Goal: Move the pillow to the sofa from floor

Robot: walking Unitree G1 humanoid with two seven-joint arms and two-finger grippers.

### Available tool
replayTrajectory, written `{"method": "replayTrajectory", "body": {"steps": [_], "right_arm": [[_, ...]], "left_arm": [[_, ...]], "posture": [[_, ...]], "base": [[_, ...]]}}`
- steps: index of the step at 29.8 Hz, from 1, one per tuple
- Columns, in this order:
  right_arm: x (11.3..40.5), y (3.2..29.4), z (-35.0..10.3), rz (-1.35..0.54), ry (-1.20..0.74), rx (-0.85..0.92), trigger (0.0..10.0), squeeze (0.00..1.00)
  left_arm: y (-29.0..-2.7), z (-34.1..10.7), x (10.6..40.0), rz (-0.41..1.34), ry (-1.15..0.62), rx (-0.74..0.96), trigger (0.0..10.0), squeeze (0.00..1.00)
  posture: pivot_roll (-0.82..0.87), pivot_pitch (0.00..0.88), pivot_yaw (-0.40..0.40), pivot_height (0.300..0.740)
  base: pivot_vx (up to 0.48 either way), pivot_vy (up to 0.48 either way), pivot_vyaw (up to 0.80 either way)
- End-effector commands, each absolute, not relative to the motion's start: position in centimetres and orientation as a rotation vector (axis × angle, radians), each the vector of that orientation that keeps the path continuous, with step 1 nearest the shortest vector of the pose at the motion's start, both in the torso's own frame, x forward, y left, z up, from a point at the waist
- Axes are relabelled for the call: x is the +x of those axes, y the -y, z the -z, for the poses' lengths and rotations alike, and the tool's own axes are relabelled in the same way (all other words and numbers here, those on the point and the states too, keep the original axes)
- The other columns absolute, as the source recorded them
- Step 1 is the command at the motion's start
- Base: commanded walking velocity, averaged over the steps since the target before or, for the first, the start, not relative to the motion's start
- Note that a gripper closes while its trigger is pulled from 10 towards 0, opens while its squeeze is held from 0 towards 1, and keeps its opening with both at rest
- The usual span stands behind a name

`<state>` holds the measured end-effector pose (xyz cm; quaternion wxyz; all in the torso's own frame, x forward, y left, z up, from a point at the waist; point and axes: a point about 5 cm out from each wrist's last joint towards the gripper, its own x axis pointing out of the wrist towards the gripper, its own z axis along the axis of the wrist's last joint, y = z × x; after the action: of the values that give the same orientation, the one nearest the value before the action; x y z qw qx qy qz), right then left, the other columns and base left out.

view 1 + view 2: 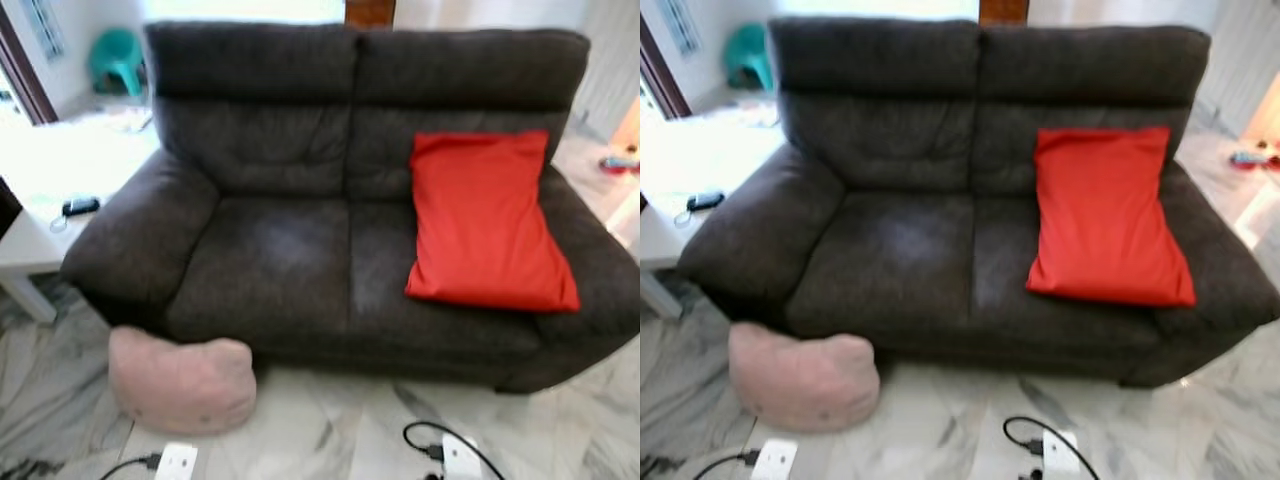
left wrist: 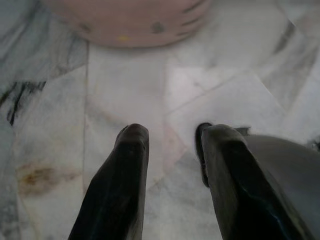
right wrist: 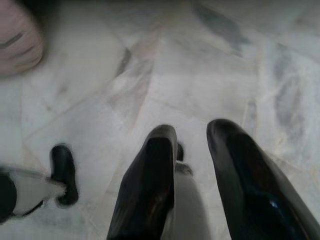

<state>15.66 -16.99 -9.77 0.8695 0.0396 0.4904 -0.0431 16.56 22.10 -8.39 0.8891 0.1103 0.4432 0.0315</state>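
Pillow (image 1: 181,385), pale pink and soft-looking, lies on the marble floor (image 1: 330,430) against the front of the dark sofa (image 1: 290,260), below its left arm rest. It has not been lifted, so the task looks barely begun: the reach, the grasp and the carry up to the seat all remain.

The left pincer (image 2: 170,137) hangs over bare floor with its two black fingers parted and nothing between them; the pillow sits ahead of its fingertips, near but apart. The right pincer (image 3: 192,132) is likewise parted and empty above the floor, with the pillow (image 3: 17,42) well off to one side beyond its tips.

On the sofa's right seat a red cushion (image 1: 485,220) leans against the backrest, leaving the left seat free. The floor is glossy grey-veined marble. A white desk (image 1: 40,200) stands beside the sofa's left arm, and a teal stool (image 1: 115,60) behind.
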Motion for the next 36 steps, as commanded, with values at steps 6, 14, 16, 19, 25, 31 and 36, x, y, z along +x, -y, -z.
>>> {"method": "replayTrajectory", "body": {"steps": [6,14,16,19,25,31,36], "right_arm": [[16.36,16.63,9.5,0.087,-1.003,0.1,10.0,0.0],[16.3,16.64,9.52,0.091,-1.003,0.102,10.0,0.0],[16.27,16.66,9.53,0.095,-1.003,0.101,10.0,0.0],[16.27,16.64,9.53,0.094,-1.002,0.103,10.0,0.0],[16.21,16.61,9.55,0.09,-1.003,0.106,10.0,0.0],[16.21,16.6,9.55,0.09,-1.002,0.107,10.0,0.0],[16.24,16.61,9.53,0.09,-0.999,0.11,10.0,0.0]], "left_arm": [[-22.33,8.84,15.49,-0.067,-0.962,0.24,10.0,0.0],[-22.29,8.91,15.33,-0.066,-0.966,0.24,10.0,0.0],[-22.25,8.95,15.25,-0.064,-0.967,0.241,10.0,0.0],[-22.27,8.94,15.26,-0.062,-0.967,0.243,10.0,0.0],[-22.37,8.87,15.37,-0.06,-0.965,0.246,10.0,0.0],[-22.65,8.82,15.37,-0.062,-0.967,0.249,10.0,0.0],[-22.84,8.83,15.25,-0.067,-0.973,0.249,10.0,0.0]], "posture": [[0.04,0.0,-0.046,0.74],[0.04,0.0,-0.043,0.74],[0.04,0.0,-0.043,0.74],[0.04,0.0,-0.042,0.74],[0.05,0.0,-0.041,0.74],[0.05,0.0,-0.042,0.74],[0.05,0.0,-0.044,0.74]], "base": [[0.0,0.347,0.09],[0.0,0.349,0.0],[0.0,0.345,0.0],[0.0,0.345,0.0],[0.0,0.347,0.0],[0.0,0.347,0.0],[0.0,0.347,0.0]]}}
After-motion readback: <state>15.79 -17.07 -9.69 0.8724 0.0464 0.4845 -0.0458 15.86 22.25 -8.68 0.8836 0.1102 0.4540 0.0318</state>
